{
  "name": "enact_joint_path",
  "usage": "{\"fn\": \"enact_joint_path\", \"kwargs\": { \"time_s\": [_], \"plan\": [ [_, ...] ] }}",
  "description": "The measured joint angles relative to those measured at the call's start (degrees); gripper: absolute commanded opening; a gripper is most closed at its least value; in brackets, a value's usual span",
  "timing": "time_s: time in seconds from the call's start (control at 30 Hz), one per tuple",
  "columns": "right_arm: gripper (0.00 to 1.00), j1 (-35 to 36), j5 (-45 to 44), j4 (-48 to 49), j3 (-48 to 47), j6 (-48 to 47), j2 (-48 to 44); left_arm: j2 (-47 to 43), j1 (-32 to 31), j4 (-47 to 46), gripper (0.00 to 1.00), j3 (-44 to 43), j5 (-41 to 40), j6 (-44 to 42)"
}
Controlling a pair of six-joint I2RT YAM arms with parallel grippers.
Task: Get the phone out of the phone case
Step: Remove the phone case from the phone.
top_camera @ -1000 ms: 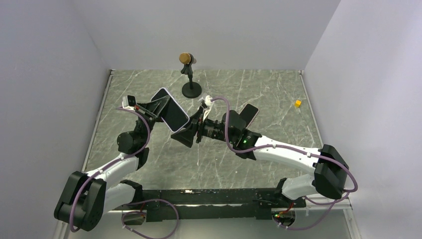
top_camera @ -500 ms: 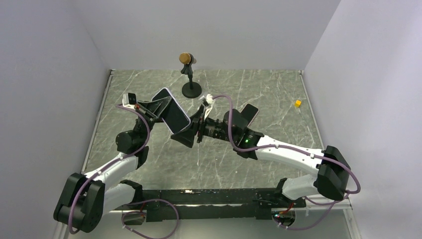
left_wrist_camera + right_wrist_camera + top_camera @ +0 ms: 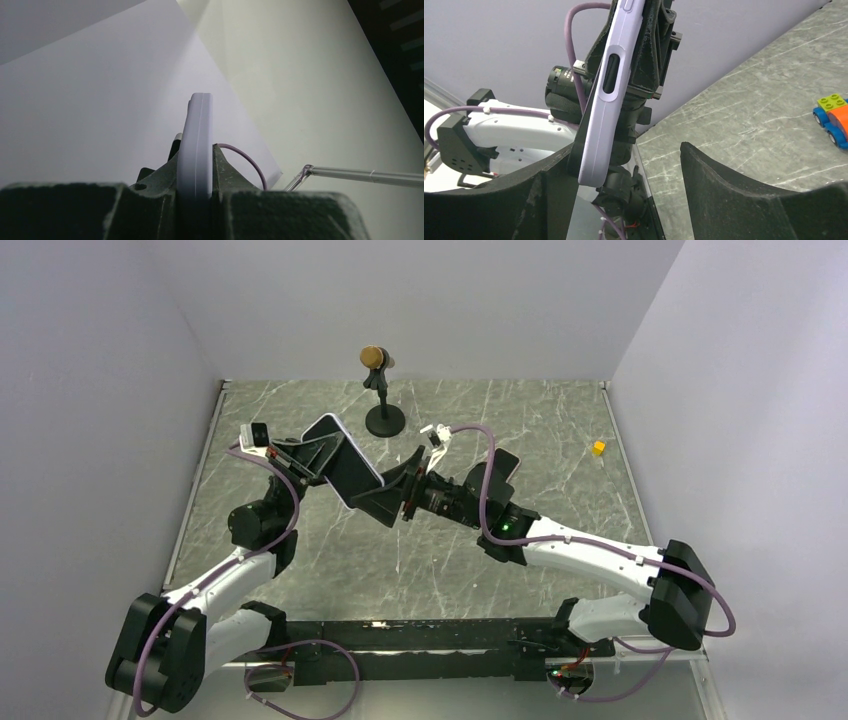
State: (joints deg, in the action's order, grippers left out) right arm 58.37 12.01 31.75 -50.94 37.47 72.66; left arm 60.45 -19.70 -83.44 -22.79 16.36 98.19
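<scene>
Two arms meet above the table (image 3: 560,430), left of its middle. My left gripper (image 3: 318,454) is clamped on the phone (image 3: 352,472), which is raised off the table and tilted, its dark screen turned up toward the top camera. From the left wrist I see the lilac case (image 3: 196,135) edge-on, pinched between the two fingers with no gap on either side; the case is on the phone.

My right gripper (image 3: 624,152) is spread wide and holds nothing. The phone's lower end sits between its fingers, hard by the finger (image 3: 549,195) at the left of the wrist view. I cannot tell whether they touch. The other finger stands well apart from the case.

A mic stand (image 3: 380,390) is at the far edge, a yellow block (image 3: 598,448) is far right, and a toy car (image 3: 834,117) is on the table.
</scene>
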Motion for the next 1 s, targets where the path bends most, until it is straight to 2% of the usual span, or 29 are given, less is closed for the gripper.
{"fn": "enact_joint_path", "kwargs": {
  "time_s": [0.27, 0.57, 0.8, 0.93, 0.97, 1.0],
  "plan": [
    [0.73, 0.79, 0.5, 0.5, -0.42, -3.41, 1.16, 0.02, 0.0, 0.11, 0.0, 0.0, -1.7, -0.26],
    [0.53, 1.18, 0.63, -0.07, -1.31, -7.76, 1.38, 0.02, 0.0, 0.15, 0.0, 0.02, -4.11, -1.62],
    [0.53, 1.36, 0.15, -1.88, -2.89, -10.54, 1.66, -0.15, 0.09, 0.17, 0.0, 0.0, -5.35, -3.02],
    [0.35, 1.53, 0.13, -3.15, -4.81, -11.78, 2.82, -0.04, 0.11, 0.22, 0.0, 0.0, -5.99, -3.15],
    [0.28, 1.7, 0.15, -3.21, -5.25, -12.09, 3.17, 0.11, 0.11, 0.35, 0.0, 0.0, -6.32, -3.06],
    [0.15, 1.84, 0.24, -3.26, -5.55, -12.33, 3.48, 0.15, 0.13, 0.35, 0.0, 0.0, -6.6, -2.99]
  ]
}}
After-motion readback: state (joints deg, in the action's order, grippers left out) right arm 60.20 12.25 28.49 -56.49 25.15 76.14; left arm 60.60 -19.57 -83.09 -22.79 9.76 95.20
